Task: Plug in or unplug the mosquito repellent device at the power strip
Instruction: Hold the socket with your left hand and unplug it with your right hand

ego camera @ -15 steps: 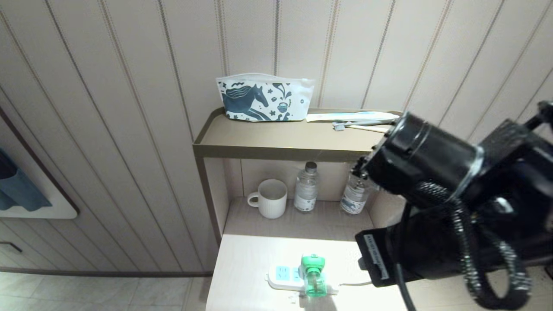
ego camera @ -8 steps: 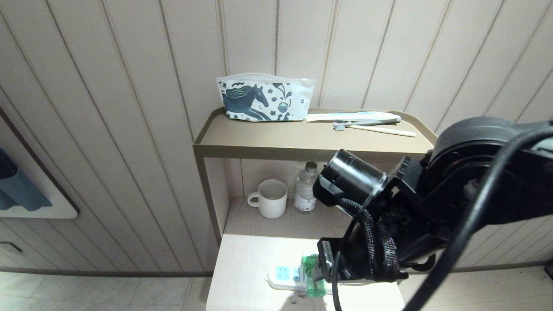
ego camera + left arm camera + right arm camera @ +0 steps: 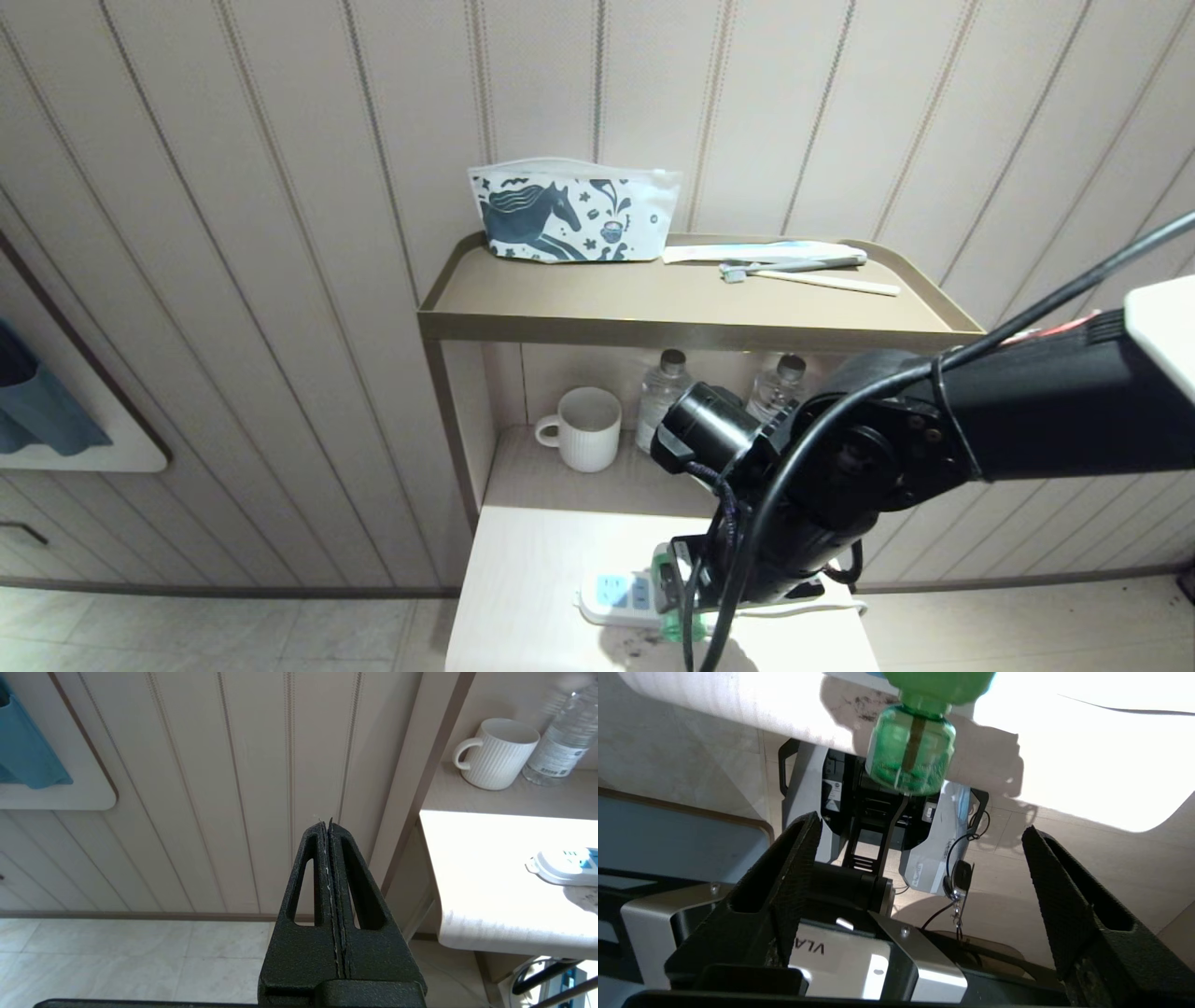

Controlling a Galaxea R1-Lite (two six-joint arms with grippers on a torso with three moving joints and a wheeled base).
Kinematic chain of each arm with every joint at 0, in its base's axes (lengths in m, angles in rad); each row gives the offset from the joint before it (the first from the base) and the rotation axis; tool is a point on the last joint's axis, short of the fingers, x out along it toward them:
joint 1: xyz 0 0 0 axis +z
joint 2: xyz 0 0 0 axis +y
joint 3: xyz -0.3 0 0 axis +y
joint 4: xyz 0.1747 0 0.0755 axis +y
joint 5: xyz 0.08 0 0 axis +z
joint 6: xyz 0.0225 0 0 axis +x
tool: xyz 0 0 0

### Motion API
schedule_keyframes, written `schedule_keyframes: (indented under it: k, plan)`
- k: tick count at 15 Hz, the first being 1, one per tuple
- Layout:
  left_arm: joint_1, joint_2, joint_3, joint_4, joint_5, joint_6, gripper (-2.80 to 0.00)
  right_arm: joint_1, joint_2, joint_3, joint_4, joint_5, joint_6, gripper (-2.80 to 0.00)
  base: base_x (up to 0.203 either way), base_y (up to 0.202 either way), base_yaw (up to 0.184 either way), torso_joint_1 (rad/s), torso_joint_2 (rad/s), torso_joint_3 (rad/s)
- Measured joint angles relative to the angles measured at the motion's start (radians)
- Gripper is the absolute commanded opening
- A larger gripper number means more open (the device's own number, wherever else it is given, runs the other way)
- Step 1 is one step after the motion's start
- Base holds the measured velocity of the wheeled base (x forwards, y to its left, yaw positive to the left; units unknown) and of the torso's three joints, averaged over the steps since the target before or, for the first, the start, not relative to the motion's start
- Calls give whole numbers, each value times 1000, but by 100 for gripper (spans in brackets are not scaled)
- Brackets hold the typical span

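- Left gripper point(image 3: 331, 830): black, fingers pressed fully together, holding nothing, parked off the left edge of the worktop facing the panelled wall.
- White ribbed ceramic mug point(image 3: 587, 428): on the lower shelf, left of two clear plastic water bottles point(image 3: 661, 398); their label print is too small to read.
- White zip pouch with dark blue horse print point(image 3: 569, 211): on the tan upper shelf point(image 3: 653, 308), with a toothbrush point(image 3: 803, 273) lying to its right.
- Flat white power strip with light-blue socket faces point(image 3: 618, 597): lies near the front edge of the pale wood worktop point(image 3: 541, 579).
- Mosquito repellent device, green head with translucent green liquid bottle point(image 3: 911, 751): stands plugged into the strip, mostly hidden behind the right arm in the head view.
- Right gripper point(image 3: 924, 868): black, jaws spread wide, empty, bottle just beyond the fingertips and untouched.
- Change: a second ago the right arm sat high at the right, clear of the device; it has since swung down and leftward over it, uncovering the right end of the upper shelf.
- Writing: "VLA" partly legible on a grey panel in the right wrist view.
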Motion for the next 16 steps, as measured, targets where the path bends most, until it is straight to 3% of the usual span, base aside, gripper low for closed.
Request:
schedule_keyframes:
  k: [8,16]
  plan:
    - [0,0,0,0,0,-1,-280,-8,131,-84,-5,-4,-37,0,0,0,0,0,0,0]
    - [0,0,0,0,0,-2,-280,-108,221,-205,-2,-5,-101,0,0,0,0,0,0,0]
